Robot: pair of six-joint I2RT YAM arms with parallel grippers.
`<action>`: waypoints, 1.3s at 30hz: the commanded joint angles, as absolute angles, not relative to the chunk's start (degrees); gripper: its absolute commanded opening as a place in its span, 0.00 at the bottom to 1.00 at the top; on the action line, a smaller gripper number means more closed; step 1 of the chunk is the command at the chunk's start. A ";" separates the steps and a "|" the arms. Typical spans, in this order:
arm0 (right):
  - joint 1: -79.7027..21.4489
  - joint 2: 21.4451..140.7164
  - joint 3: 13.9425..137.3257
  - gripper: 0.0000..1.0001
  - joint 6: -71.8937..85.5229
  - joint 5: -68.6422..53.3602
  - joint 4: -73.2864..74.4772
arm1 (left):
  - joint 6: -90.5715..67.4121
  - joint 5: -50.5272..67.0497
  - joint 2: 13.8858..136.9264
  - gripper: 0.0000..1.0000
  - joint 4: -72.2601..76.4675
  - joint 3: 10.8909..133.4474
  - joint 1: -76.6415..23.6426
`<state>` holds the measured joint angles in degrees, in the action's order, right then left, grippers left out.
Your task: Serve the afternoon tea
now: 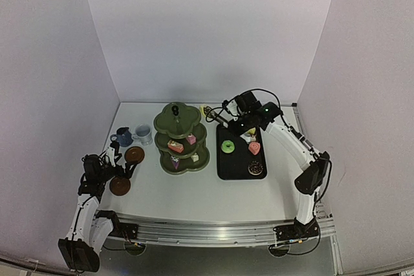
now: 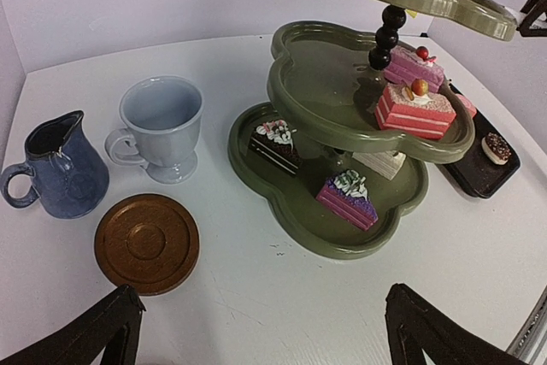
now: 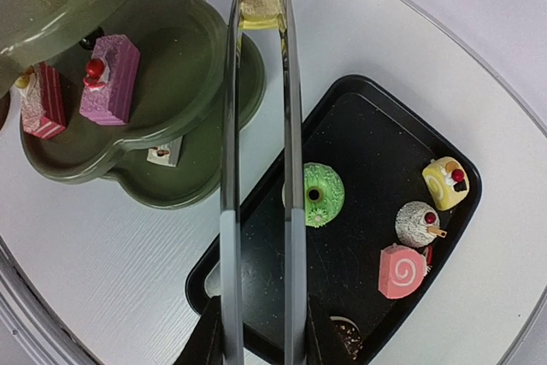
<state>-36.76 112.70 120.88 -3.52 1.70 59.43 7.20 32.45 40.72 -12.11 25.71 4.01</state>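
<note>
Overall, surface: white, carried everything listed below.
Stand: olive-green, three flower-shaped tiers, stood upright mid-surface between the cups and the tray.
Tray: black, rectangular, lay just right of the stand.
Tongs: metal, reached across the tray's corner toward the stand, arms squeezed almost parallel.
Right end effector: clamped tight on the tongs, hovered above the tray's far edge.
Left end effector: gaped wide, gripped nothing, hung low over the surface near the two saucers.
Dark-blue cup: stood upright at far left, just beside the white cup.
White cup: stood upright between the dark-blue cup and the stand.
Saucer: brown, round, lay flat in front of both cups.
Second saucer: lay nearer the arm bases, apart from the first.
Yellow cake: topped with a green ball, pinched in the tongs' tips just beside the stand's rim.
Pink cakes: two, sat on the middle tier.
Bottom-tier cakes: chocolate slice, purple slice, white piece.
Tray cakes: green doughnut, yellow roll, pink swirl roll, powdered ball.
</note>
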 commanded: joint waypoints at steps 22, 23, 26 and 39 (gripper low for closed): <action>-35.08 120.84 129.68 0.04 -15.38 -11.05 56.66 | 7.54 33.22 40.87 0.99 -12.66 26.06 3.91; -35.08 121.10 129.88 0.04 -15.38 -11.64 56.54 | 7.50 33.25 40.87 0.99 -12.66 26.08 3.92; -35.07 122.02 130.55 0.04 -15.39 -13.49 56.15 | 7.47 33.24 40.89 0.99 -12.66 26.03 3.93; -35.76 125.07 131.75 0.07 -13.36 -15.40 53.51 | 7.63 33.06 40.84 0.99 -12.72 25.97 3.95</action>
<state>-35.40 125.11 129.10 -14.34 -12.78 57.64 7.25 32.80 40.91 -12.69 25.71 4.01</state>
